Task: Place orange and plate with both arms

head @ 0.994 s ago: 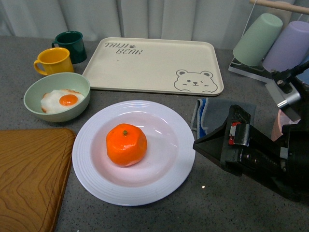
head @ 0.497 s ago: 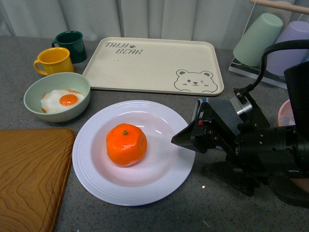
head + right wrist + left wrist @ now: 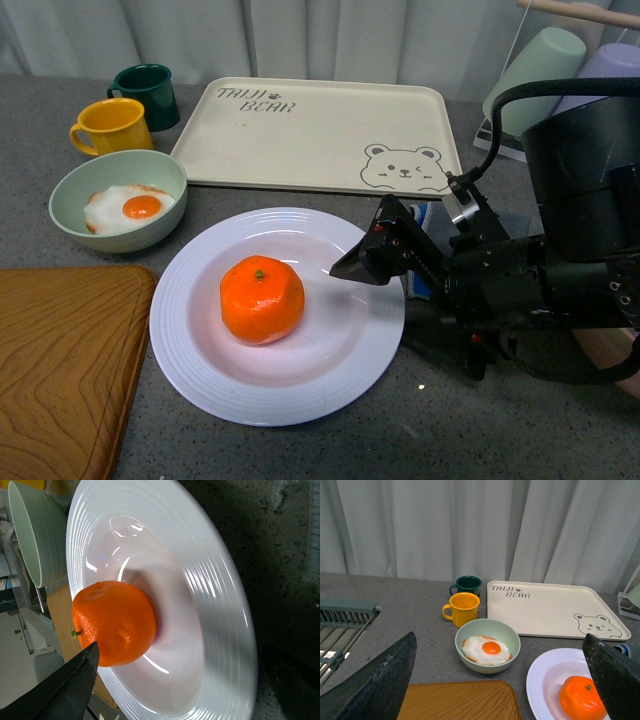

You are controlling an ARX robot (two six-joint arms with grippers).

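Hanging over the plate [image 3: 200, 350] rim near the orange [image 3: 262, 299], the right gripper [image 3: 345, 268] is open; the left gripper [image 3: 499, 636] gapes empty.

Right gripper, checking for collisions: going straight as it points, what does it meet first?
Probably the plate's right rim; the right gripper points at it with the orange off to one side, height unclear.

Matte black arm [image 3: 575, 190], pointed tool [image 3: 348, 267]

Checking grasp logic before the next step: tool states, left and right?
Left tool: open, holding nothing.
Right tool: open; tip is above the plate near the orange, not gripping it.
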